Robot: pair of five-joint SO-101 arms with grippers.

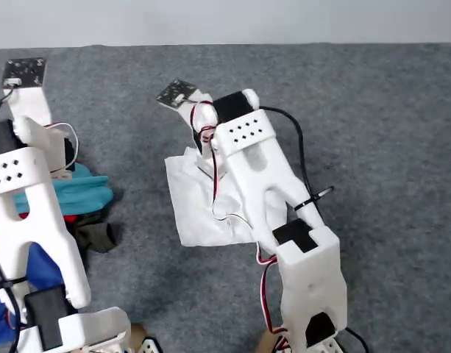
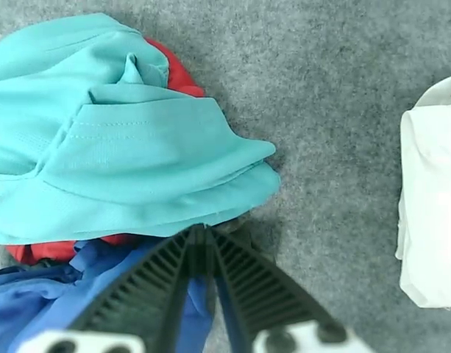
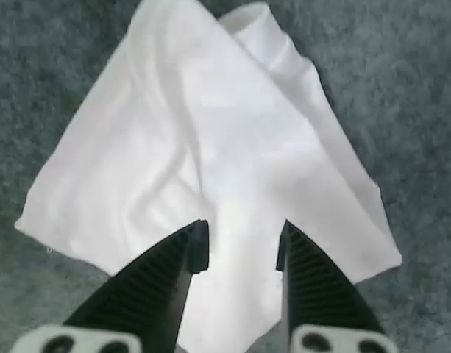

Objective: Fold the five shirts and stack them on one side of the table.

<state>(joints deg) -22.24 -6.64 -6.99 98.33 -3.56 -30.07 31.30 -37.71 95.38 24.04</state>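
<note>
Found a heap of shirts at the left side of the table (image 1: 387, 132), partly under the left arm (image 1: 34, 213). Noted the teal shirt (image 2: 122, 147) uppermost, bunched and creased, not folded. Noted the red shirt (image 2: 179, 73) beneath it, showing at two edges, and the blue shirt (image 2: 34, 309) under both, nearest the arm's base. Logged a dark garment (image 1: 98, 235) at the heap's right edge, touching the teal shirt. Found the left gripper (image 2: 203, 234) over that edge of the heap, fingers pressed together, tips meeting just at the teal shirt's hem. Could not tell whether the tips touched the cloth.

Recorded grey table surface between the heap and the white shirt (image 3: 210, 140), the two well apart. Found the white shirt near the table's middle, lying flat in a rough four-cornered shape, one layer lapped over another, collar at one corner, soft creases across it. Noted the right arm (image 1: 273, 191) stretched above it, covering its right part in the high view. Found the right gripper (image 3: 243, 243) directly above the white shirt, fingers apart, one to each side of a crease. Could not tell whether the fingertips touched the shirt. Noted more grey surface to the right of that arm.
</note>
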